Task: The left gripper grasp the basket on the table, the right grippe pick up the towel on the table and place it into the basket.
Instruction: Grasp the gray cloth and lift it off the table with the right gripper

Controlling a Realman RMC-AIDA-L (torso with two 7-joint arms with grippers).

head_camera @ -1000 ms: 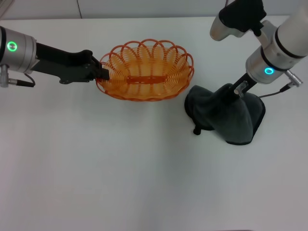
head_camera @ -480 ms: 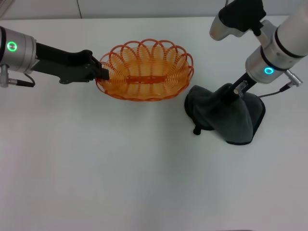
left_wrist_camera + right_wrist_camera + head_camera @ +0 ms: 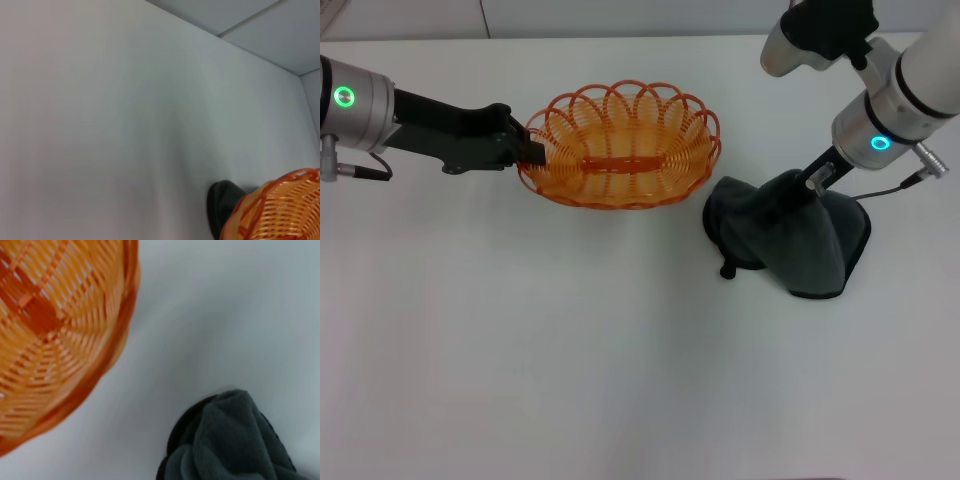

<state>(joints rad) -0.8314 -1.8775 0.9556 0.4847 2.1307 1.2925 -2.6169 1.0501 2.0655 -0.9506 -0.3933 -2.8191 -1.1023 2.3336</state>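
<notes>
At frame left, the left pincer point(image 3: 527, 150) is clamped on the basket point(image 3: 620, 146) rim. At right, the right pincer point(image 3: 803, 190) is closing on the towel point(image 3: 790, 240), peaked but touching the desk point(image 3: 570, 350); basket empty.

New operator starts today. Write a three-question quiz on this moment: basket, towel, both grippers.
1. True or false: the towel already lies inside the basket.
2. Which gripper holds the basket's rim? A. the left gripper B. the right gripper
3. Fill in: the towel is bunched into a peak under the right gripper, while its lower edge rests on the ____.

Key: 1. False; it sits on the table beside the basket, on the robot's right. 2. A. 3. table.
</notes>
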